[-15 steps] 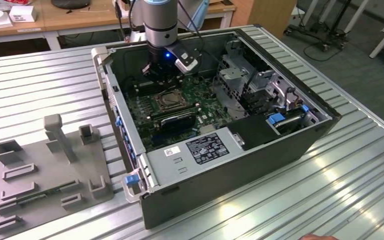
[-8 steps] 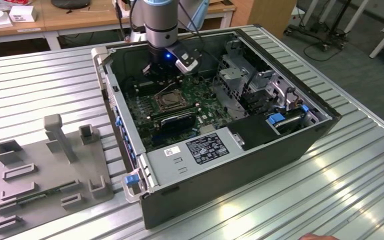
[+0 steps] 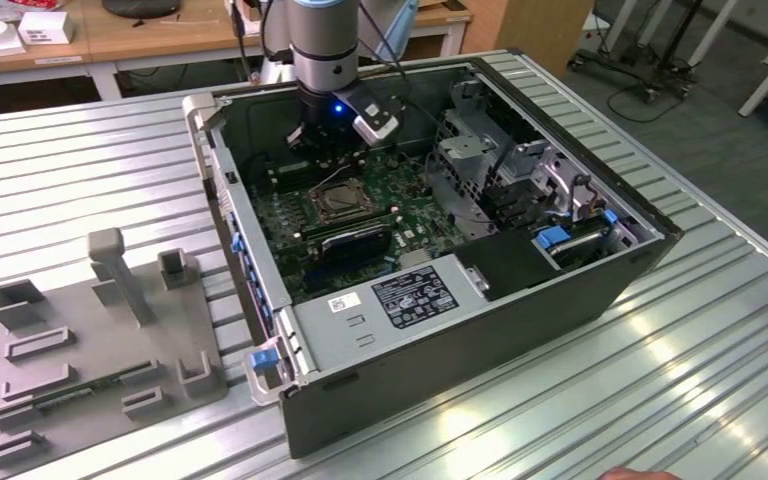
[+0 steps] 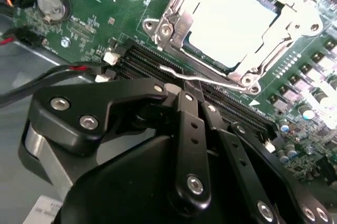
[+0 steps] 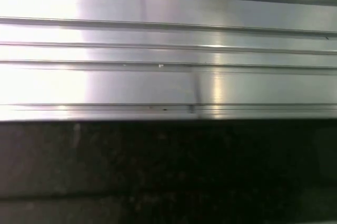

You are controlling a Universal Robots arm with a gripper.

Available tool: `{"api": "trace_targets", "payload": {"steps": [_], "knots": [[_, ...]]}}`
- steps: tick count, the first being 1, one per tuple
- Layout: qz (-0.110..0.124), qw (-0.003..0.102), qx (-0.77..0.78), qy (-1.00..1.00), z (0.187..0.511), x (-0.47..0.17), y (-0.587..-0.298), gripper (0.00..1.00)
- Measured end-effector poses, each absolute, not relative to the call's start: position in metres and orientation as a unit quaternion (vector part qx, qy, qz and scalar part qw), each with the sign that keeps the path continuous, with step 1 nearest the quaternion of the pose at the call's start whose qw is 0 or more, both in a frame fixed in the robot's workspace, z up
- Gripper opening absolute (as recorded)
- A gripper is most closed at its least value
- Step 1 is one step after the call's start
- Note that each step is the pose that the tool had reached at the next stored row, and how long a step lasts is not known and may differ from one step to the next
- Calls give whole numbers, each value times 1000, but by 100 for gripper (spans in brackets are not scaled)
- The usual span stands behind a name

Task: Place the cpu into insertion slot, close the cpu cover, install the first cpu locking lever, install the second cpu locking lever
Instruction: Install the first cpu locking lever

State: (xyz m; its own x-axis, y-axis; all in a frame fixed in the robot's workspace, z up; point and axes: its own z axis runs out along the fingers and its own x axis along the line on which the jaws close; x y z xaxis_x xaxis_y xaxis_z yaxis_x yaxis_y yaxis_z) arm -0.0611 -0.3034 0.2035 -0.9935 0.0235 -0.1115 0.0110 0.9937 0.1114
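The cpu (image 4: 239, 21) sits under the cpu cover (image 4: 176, 23); the hand (image 4: 189, 97) hangs near.

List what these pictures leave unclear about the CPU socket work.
- End effector fingertips: hidden behind its own black linkage in the second wrist view.
- Locking lever: whether latched is unclear; its end shows clear just beyond the end effector.
- Cpu cover: far edge cut off by the picture's edge.

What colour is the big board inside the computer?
Green. The motherboard shows best in the second wrist view.
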Motion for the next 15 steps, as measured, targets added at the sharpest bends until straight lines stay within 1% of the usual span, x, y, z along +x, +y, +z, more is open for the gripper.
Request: {"api": "trace_targets", "payload": {"steps": [15], "knots": [[55, 56, 9, 997, 247, -61, -303, 11]]}}
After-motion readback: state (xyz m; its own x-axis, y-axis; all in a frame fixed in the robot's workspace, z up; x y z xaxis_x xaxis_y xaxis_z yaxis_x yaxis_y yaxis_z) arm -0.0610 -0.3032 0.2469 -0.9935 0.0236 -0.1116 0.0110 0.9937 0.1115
